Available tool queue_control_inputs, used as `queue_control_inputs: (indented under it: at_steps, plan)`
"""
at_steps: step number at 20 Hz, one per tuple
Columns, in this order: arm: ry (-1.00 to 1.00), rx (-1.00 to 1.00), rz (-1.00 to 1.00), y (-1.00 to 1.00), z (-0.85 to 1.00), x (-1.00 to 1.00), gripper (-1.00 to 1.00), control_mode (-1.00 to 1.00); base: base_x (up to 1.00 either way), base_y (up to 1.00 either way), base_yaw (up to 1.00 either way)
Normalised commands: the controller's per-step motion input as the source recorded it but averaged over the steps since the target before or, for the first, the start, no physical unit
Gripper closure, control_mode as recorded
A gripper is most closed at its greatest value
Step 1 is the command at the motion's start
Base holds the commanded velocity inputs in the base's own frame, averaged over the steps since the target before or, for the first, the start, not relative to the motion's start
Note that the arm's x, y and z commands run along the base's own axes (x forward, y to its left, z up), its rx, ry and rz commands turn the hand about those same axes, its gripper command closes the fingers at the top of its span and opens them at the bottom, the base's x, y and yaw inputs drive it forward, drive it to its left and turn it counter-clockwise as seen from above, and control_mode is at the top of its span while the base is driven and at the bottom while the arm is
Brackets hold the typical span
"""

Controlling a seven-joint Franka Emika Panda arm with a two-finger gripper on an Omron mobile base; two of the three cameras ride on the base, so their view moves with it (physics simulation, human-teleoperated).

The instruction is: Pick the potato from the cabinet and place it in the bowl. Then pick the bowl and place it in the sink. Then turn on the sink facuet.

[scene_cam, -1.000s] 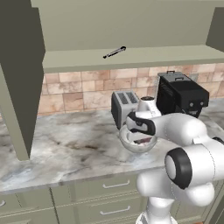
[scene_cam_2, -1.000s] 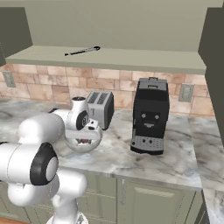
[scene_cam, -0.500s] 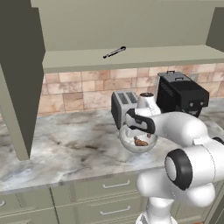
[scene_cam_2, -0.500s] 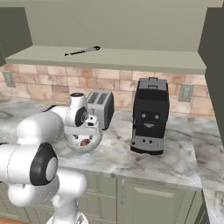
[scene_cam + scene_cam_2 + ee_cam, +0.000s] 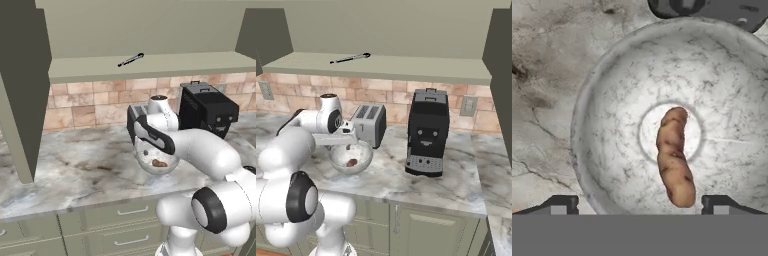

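Note:
The reddish-brown potato (image 5: 674, 157) lies loose on the bottom of the white-grey marbled bowl (image 5: 582, 125), which stands on the marble counter. My gripper (image 5: 639, 205) hangs just above the bowl, pointing down and open, its fingertips (image 5: 559, 205) wide apart on either side of the potato and not touching it. From the base views, the gripper (image 5: 150, 149) (image 5: 345, 144) sits over the bowl (image 5: 170, 169) (image 5: 363, 155) with the potato (image 5: 159, 163) (image 5: 351, 162) inside. The olive-green cabinet (image 5: 150, 67) (image 5: 386, 66) runs overhead. The sink and the sink facuet are out of view.
A thin black utensil (image 5: 131, 60) (image 5: 350, 58) lies on the cabinet shelf. A grey toaster (image 5: 370, 125) stands right behind the bowl, and a black coffee machine (image 5: 427, 132) (image 5: 207, 107) to its right. Drawer fronts (image 5: 125, 220) run below the counter edge.
The jaws have spread wide. The potato has left the fingers and now lies on the bowl's bottom. The hand stays over the bowl.

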Motion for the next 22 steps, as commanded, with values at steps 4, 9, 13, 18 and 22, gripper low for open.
queue_control_inputs:
  at_steps: [4, 9, 13, 18, 22]
  plan:
    - [0.07, -0.01, 0.03, 0.42, 0.00, -0.03, -1.00, -1.00, 0.00, 0.00, 0.00]
    - [0.12, 0.00, 0.07, -0.04, -0.60, 0.00, -1.00, -1.00, 0.00, 0.00, 0.00]
    - [0.01, -0.02, 0.11, 0.02, -0.39, 0.11, -1.00, -1.00, 0.00, 0.00, 0.00]
    - [0.00, -0.06, 0.08, 0.04, -0.21, 0.02, -1.00, -1.00, 0.00, 0.00, 0.00]
    - [0.00, -0.06, 0.07, 0.00, -0.22, 0.00, -1.00, -1.00, 0.00, 0.00, 0.00]
